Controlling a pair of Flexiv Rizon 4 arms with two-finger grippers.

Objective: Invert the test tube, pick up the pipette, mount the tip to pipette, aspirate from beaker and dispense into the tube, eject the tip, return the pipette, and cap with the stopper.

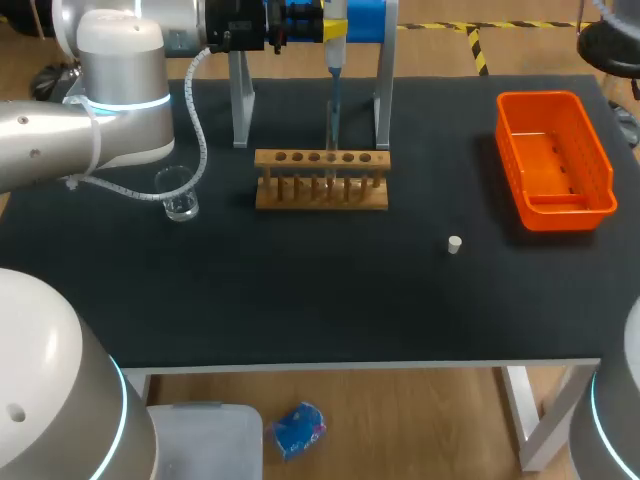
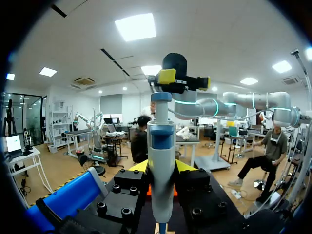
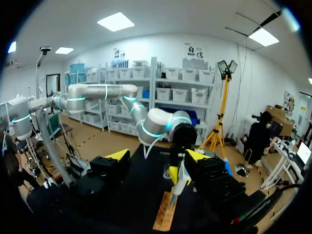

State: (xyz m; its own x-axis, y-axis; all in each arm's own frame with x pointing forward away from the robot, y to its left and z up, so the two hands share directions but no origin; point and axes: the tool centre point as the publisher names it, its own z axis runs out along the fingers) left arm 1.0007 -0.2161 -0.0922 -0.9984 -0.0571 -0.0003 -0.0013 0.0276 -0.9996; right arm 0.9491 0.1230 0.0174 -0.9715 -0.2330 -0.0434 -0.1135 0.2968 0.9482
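Note:
My left gripper [image 1: 335,30] hangs above the back of the table, shut on the white and blue pipette [image 1: 335,95]. The pipette points straight down at the wooden tube rack [image 1: 320,182]. In the left wrist view the pipette [image 2: 161,165] stands upright between the yellow fingertips [image 2: 138,166]. I can make out a clear tube in the rack. A glass beaker [image 1: 178,196] sits left of the rack. The small white stopper [image 1: 454,244] lies to the rack's right. My right gripper [image 3: 157,157] is open and holds nothing; it faces the pipette [image 3: 179,187] and the rack [image 3: 165,217].
A pipette stand with grey legs [image 1: 240,100] and a blue top stands just behind the rack. An orange bin [image 1: 555,160] sits at the table's right side. The black tabletop [image 1: 300,290] stretches in front of the rack.

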